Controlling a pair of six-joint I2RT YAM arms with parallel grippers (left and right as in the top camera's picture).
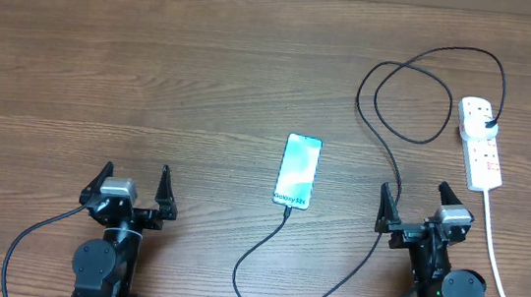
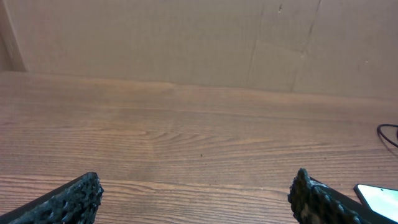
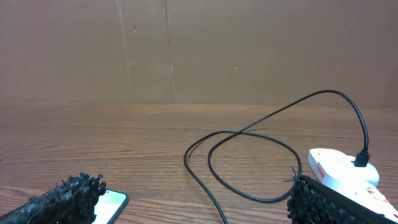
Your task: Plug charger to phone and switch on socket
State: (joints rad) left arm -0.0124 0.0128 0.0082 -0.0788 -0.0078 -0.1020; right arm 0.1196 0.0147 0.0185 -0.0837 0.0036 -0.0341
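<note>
My left gripper [image 1: 137, 170] and right gripper [image 1: 413, 189] both stand spread wide, holding nothing, at the near edge of the worktop [image 1: 156, 58]. Between them lies the phone [image 1: 298, 171], screen lit. The charger [image 1: 359, 92] meets the phone's near end, loops past my right gripper, and ends plugged into the socket [image 1: 481, 142] at the far right.

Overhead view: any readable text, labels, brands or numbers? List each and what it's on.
Little can be quoted with confidence.
Slim black-framed smartphone with lit teal screen: one small dark line of text at its near end, reading "Galaxy S2" and a last digit that is unclear.
White oblong power strip: reddish markings beside the outlets, blurred and unreadable in the overhead and right wrist views.
Left wrist view: no text.
</note>
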